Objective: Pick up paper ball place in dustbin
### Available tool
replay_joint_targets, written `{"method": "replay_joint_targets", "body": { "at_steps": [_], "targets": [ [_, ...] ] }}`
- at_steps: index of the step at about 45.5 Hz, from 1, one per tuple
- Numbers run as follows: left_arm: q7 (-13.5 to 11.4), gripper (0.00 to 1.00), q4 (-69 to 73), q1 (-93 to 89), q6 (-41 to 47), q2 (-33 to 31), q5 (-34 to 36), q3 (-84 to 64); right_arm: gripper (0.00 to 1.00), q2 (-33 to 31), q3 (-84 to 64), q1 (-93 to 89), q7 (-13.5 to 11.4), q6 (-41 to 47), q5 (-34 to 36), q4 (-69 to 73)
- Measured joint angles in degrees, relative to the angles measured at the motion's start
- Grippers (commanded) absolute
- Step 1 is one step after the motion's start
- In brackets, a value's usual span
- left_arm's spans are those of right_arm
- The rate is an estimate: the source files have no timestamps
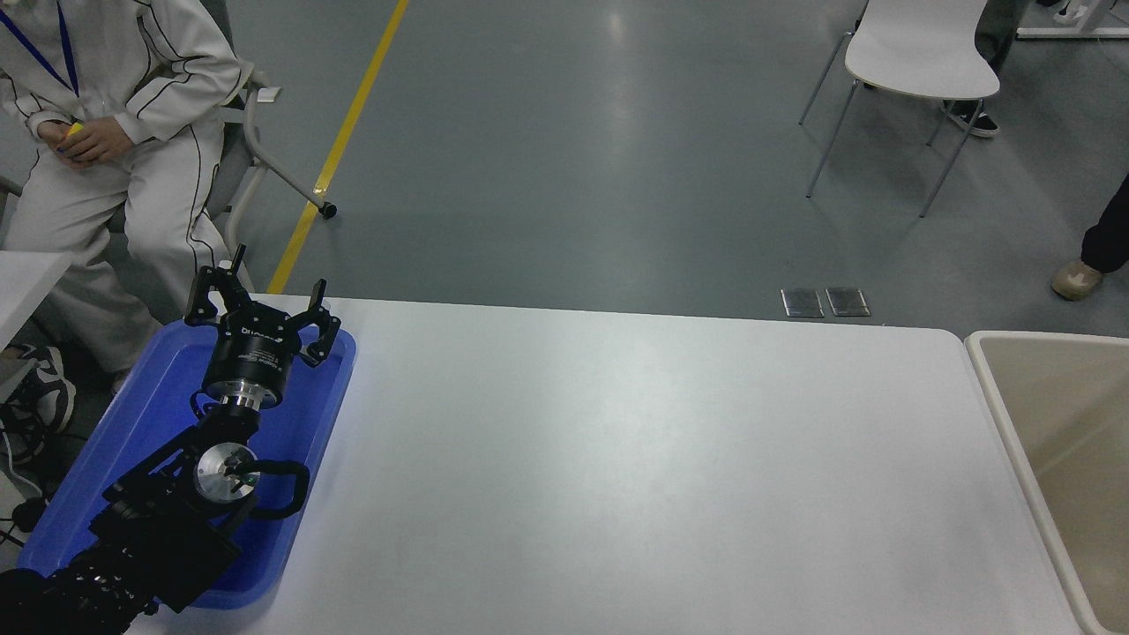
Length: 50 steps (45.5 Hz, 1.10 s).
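You have one dustbin (997,388) at the table's (617,459) three o'clock edge: cream-beige, rectangular, with a paler rounded rim and smooth inner walls, its long side running from twelve to six o'clock. One arm shows, at eight o'clock over one blue tray (141,423); its left gripper (260,300) points toward twelve with fingers spread apart, holding nothing. One person (115,132) sits at eleven o'clock.

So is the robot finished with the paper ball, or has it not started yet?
I cannot tell. No paper ball shows on the table or in the visible part of the dustbin. Nothing is in hand: the left gripper hangs open over the blue tray, and the right arm is out of view.
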Motion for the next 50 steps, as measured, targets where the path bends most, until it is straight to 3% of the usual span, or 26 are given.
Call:
{"method": "replay_joint_targets", "body": {
  "at_steps": [16,30,50],
  "targets": [
    [0.0,1.00,0.0,0.0,0.0,0.0,0.0,0.0,0.99,-1.2,0.1,2.0,-0.1,0.0,0.0,1.8],
    [0.0,1.00,0.0,0.0,0.0,0.0,0.0,0.0,1.00,-6.3,2.5,4.5,-0.2,0.0,0.0,10.9],
    [0.0,1.00,0.0,0.0,0.0,0.0,0.0,0.0,1.00,-8.8,35.3,1.4,0.0,0.4,-0.9,21.0]
  ]
}}
